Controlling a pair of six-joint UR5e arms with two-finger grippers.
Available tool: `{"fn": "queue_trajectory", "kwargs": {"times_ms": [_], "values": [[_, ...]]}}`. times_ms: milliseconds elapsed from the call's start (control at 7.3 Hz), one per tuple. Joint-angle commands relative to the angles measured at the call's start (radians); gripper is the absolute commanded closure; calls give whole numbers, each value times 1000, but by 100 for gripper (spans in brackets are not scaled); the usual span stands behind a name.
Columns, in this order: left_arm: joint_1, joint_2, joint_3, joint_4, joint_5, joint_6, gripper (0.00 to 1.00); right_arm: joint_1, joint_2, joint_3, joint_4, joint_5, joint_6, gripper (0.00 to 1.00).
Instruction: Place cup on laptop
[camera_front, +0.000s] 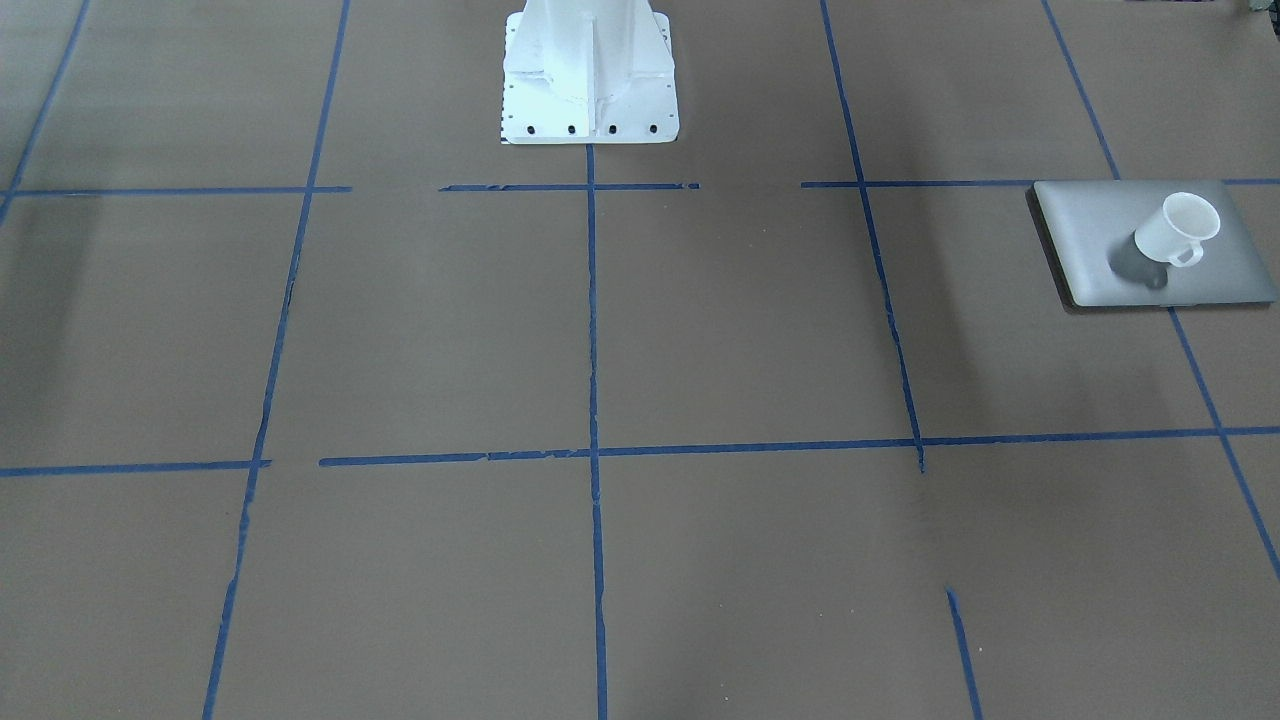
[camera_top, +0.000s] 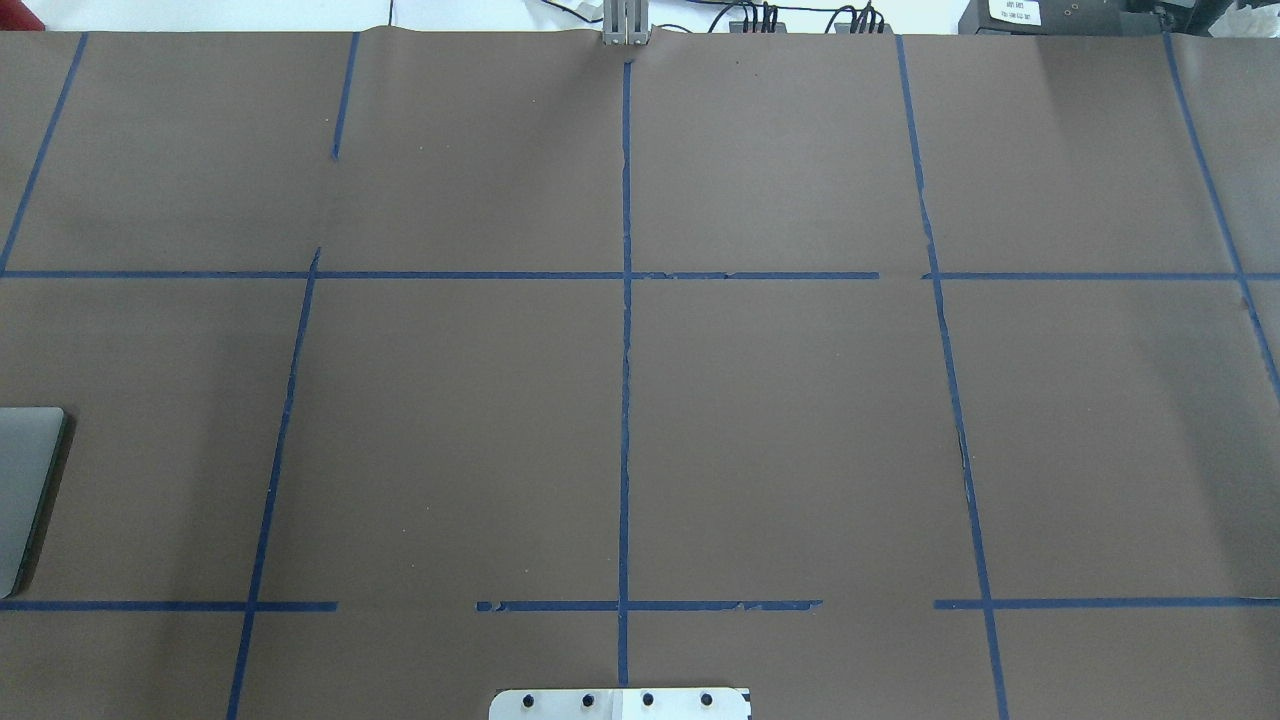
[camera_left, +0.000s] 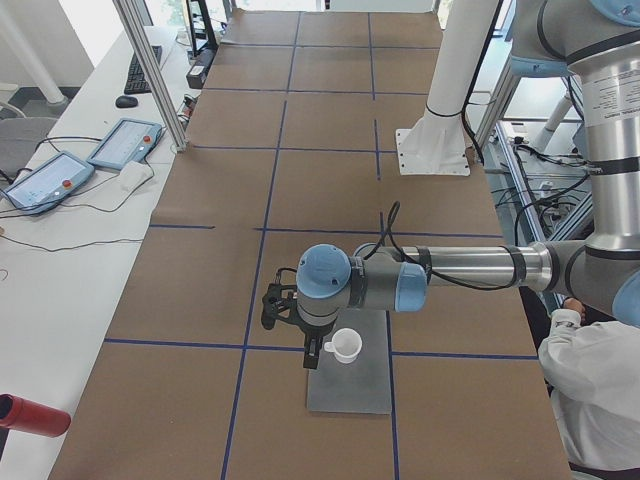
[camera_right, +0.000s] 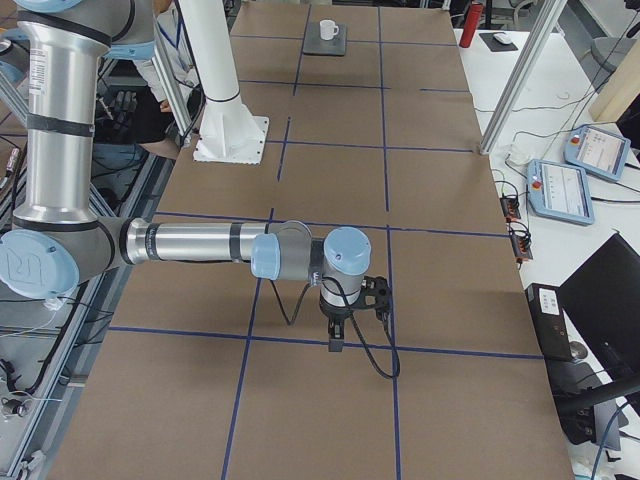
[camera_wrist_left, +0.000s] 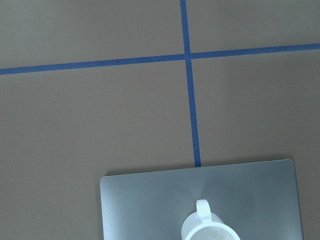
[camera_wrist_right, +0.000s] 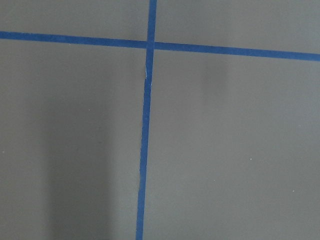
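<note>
Cup (camera_front: 1180, 228) stands upright on the laptop (camera_front: 1095, 250), near the desk's left-end edge. We see the left gripper (camera_left: 309, 352) well above it, not touching. We cannot tell how far it or the right gripper (camera_right: 335, 340) is parted.

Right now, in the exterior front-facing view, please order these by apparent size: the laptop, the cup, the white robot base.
1. Laptop and white robot base: they look alike, and the top edge cuts off the base, so I do not rank them.
2. Cup: clearly smallest.
</note>
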Motion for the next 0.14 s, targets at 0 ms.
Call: {"fn": "queue_trajectory", "kwargs": {"times_ms": [0], "values": [[2, 0, -1, 0, 0, -1, 0, 0, 0, 0, 0, 1, 0, 0]]}}
